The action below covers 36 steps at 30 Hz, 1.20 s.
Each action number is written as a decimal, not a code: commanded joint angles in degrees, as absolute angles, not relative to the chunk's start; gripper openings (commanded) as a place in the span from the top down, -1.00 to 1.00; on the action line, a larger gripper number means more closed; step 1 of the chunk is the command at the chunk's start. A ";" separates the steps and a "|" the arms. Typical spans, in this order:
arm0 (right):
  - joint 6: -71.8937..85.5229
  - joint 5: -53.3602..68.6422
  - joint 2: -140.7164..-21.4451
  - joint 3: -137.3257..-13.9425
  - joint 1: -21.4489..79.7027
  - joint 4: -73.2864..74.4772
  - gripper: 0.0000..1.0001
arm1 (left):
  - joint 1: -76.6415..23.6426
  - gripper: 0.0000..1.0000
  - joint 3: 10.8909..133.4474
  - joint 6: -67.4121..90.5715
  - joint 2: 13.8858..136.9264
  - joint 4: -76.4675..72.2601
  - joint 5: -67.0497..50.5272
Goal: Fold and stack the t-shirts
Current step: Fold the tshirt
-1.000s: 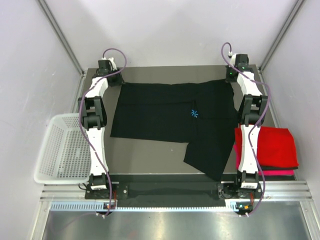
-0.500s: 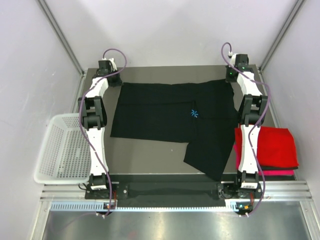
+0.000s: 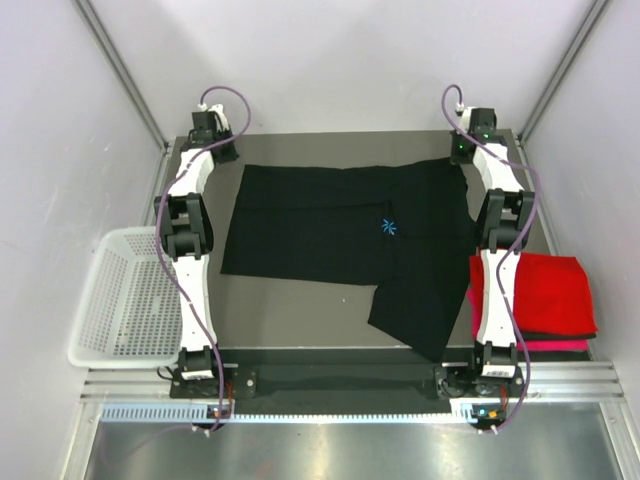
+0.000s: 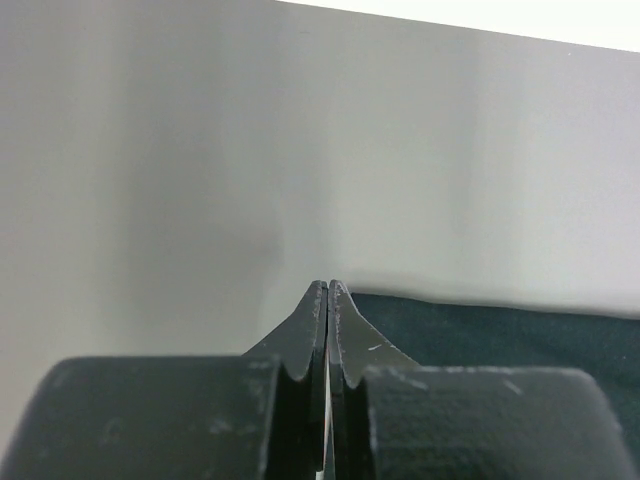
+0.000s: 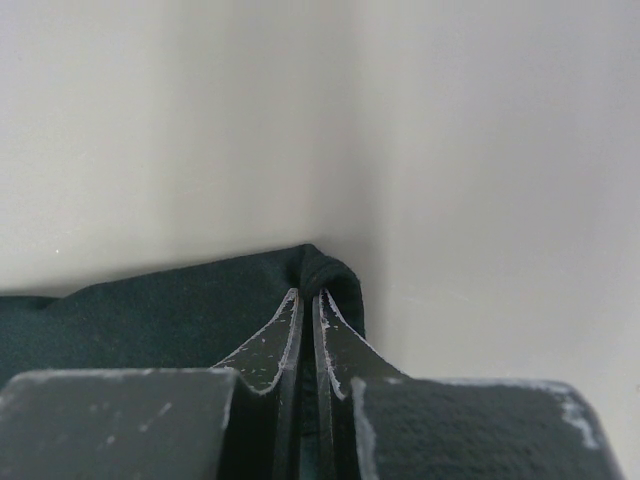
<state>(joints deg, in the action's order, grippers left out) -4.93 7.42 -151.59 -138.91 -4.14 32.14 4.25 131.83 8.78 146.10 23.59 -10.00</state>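
The black t-shirt (image 3: 330, 225) lay spread on the desk (image 3: 300, 310), with the red t-shirt (image 3: 550, 290) folded atop the magenta t-shirt (image 3: 560, 345) at the right and pale walls (image 3: 330, 60) around. A mesh basket (image 3: 120, 300) sat left. The right claw (image 5: 308, 295) pinched the black t-shirt's far corner; the left claw (image 4: 327, 290) was closed.

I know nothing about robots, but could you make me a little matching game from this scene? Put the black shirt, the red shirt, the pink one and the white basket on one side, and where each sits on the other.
Things:
1. black t-shirt
2. red t-shirt
3. magenta t-shirt
4. white mesh basket

Places:
A. beside the left edge of the table
B. spread out across the middle of the table
C. folded at the right, lying on top of another shirt
D. underneath a folded shirt, only its edge showing

Pairs: 1-B, 2-C, 3-D, 4-A
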 commanded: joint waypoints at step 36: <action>-5.10 9.49 -150.56 -139.83 -2.55 31.20 0.99 | -2.11 0.24 129.99 -1.93 149.15 26.98 -1.76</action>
<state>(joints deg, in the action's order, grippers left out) -5.41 7.88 -151.59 -138.89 -3.53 32.14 -1.67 130.21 -0.73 147.39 26.63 -2.85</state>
